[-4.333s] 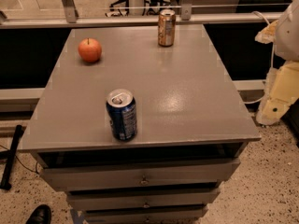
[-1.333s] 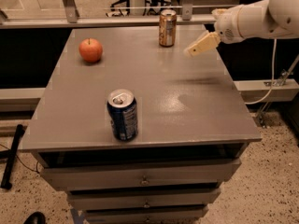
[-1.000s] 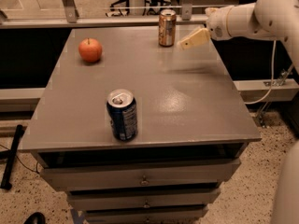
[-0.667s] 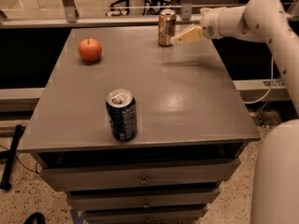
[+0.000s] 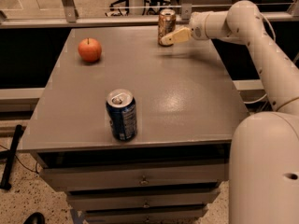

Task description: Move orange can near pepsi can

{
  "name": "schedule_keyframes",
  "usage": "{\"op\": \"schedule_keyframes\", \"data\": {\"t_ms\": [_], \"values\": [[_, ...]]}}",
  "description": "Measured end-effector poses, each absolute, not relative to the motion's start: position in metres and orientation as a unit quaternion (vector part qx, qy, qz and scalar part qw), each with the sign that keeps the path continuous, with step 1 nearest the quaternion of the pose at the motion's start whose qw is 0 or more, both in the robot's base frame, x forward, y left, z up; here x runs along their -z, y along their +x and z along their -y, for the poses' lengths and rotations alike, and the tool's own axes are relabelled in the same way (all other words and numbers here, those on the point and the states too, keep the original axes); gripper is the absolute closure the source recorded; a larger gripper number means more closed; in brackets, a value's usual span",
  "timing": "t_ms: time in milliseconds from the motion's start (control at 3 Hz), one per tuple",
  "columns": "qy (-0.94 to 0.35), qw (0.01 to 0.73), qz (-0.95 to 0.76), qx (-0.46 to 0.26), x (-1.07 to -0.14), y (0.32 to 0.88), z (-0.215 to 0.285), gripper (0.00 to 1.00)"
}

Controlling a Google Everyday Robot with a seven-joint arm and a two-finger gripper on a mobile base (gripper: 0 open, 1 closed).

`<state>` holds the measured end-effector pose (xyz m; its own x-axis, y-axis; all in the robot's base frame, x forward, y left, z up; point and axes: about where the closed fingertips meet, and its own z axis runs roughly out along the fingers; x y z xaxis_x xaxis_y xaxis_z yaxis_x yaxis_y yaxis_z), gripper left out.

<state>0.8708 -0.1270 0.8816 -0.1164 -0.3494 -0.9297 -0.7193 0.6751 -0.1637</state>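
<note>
two cans stand well apart on a grey metal tabletop [image 5: 196,101], and my gripper is now at the far one.
my cream gripper [image 5: 174,36] has swung in from the right and sits against the lower right side of the copper-orange metallic drink can [image 5: 165,21] at the far edge; a second ago it was short of it. it is wide apart, not clamped. the can has not moved, so the dark blue pepsi can [image 5: 122,116] near the front is still well away. i judge the carry has yet to begin.

Shiny copper metal: orange can [image 5: 166,23]; glossy blue metal: pepsi can [image 5: 122,115]; counter [image 5: 187,92] smooth grey, faint sheen; end effector [image 5: 165,40] beside orange can, matt cream plastic.
</note>
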Motion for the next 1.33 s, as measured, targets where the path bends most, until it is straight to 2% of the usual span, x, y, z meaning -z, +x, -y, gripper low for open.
{"op": "schedule_keyframes", "data": {"t_ms": [333,667,1333], "values": [[-0.369,0.551,-0.726,-0.182,-0.876,0.880,0.108,0.00],[-0.373,0.551,-0.719,-0.202,-0.876,0.882,0.091,0.17],[-0.374,0.558,-0.704,-0.231,-0.885,0.874,0.079,0.64]]}}
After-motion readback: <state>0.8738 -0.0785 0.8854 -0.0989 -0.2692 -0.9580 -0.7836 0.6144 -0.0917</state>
